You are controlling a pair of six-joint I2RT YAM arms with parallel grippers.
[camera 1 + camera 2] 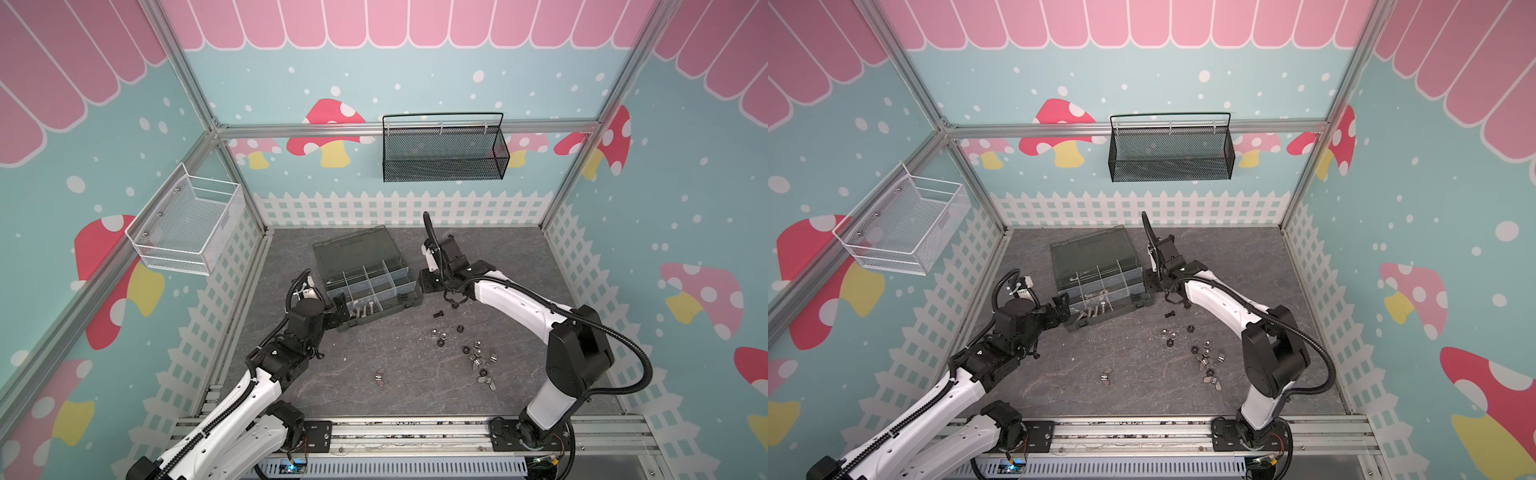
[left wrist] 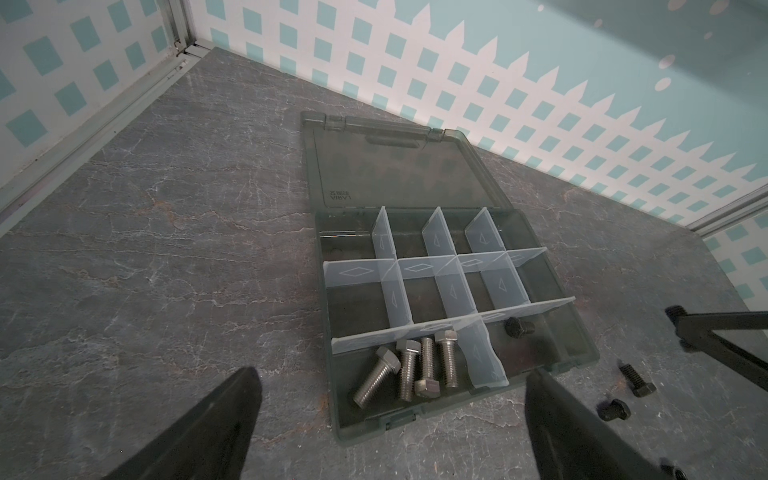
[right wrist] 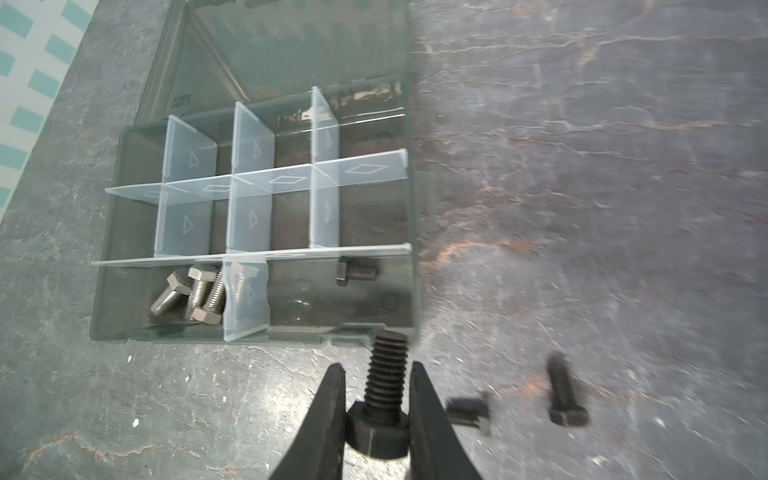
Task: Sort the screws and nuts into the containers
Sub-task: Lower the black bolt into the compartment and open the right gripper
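Transfer of one short matte-black hex-head screw (image 3: 384, 386) to its compartment. The screw is pinched by its head between the nearly closed jaws of the right gripper (image 3: 377, 372), just outside the near right corner of the smoky dark-grey translucent plastic organizer box (image 3: 109, 291). The screw's long axis is pointed away from the claw toward the box, its shank tip being seen at the near wall. The near right compartment (image 3: 374, 307), where one black screw (image 3: 356, 270) is already laid, is found directly beyond that wall, far and slightly left of the claw; this arm is judged the nearer. Four silver hex-head screws (image 2: 415, 370) are contained in the near left compartment (image 2: 347, 370). The left gripper (image 1: 345, 312) is held fully open and empty at the box's near left end. Open grey tabletop (image 1: 511, 249) is available to the right; two loose black screws (image 3: 565, 390) and scattered silver and black nuts (image 1: 478, 353) are spread nearer.
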